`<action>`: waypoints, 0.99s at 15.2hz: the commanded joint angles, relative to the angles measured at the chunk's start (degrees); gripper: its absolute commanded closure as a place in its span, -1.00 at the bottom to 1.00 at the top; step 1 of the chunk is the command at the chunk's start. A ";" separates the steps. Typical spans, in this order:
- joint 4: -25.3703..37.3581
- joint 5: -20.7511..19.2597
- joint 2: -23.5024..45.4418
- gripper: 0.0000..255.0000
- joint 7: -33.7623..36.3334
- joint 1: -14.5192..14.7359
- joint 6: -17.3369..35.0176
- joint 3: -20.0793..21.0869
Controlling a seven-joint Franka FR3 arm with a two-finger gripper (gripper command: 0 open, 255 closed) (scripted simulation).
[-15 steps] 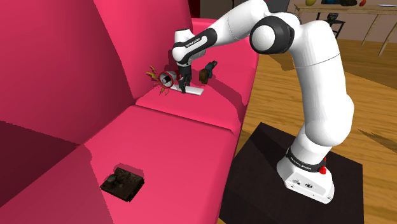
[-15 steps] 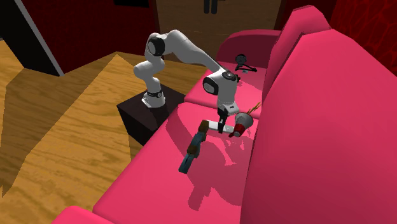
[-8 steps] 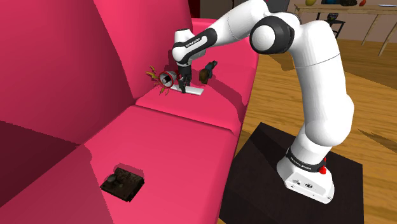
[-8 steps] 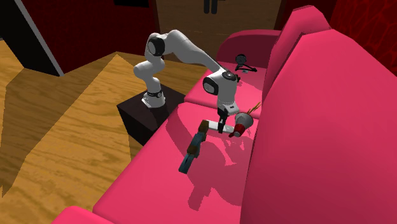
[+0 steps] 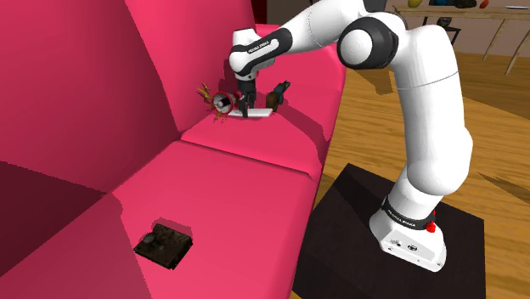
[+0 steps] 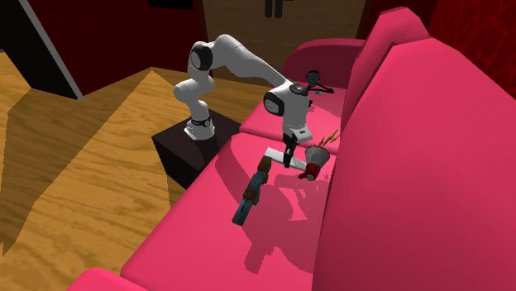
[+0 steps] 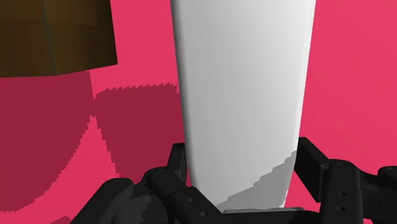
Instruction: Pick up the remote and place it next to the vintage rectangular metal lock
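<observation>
The black hand (image 5: 244, 106) gripped a white remote (image 5: 263, 111) near one end, its fingers (image 7: 159, 181) pressed against the remote's two long sides in the wrist view. The remote (image 7: 242, 95) ran away from the hand (image 7: 242, 181) over the pink sofa (image 5: 238, 187), and it seemed to hang a little above the seat cushion, with a dark shadow under it in the second exterior view. There the remote (image 6: 274, 154) stuck out sideways from the hand (image 6: 288, 159), towards the seat's front edge. Just beside it, towards the backrest, lay a round grey and red thing (image 5: 222, 102) with thin twigs poking out (image 6: 315, 157). A long brown and blue object (image 6: 250, 192) lay on the seat near the remote; its brown end (image 7: 57, 35) showed close by in the wrist view. The dark lock (image 5: 164, 244) sat on the other seat cushion, well apart from the remote, and appeared at the far end of the sofa (image 6: 397, 165) in the second exterior view (image 6: 313, 83). The white arm rose from its dark stand (image 5: 374, 246) on the wooden floor (image 5: 493, 170) and arched over the sofa's edge.
</observation>
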 commanded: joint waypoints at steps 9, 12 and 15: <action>5.01 -0.03 -1.98 1.00 0.07 0.08 -6.78 0.00; 6.78 -0.04 -2.33 1.00 0.07 0.07 -8.90 -0.01; 8.17 -0.04 -2.52 1.00 0.06 0.06 -10.48 -0.01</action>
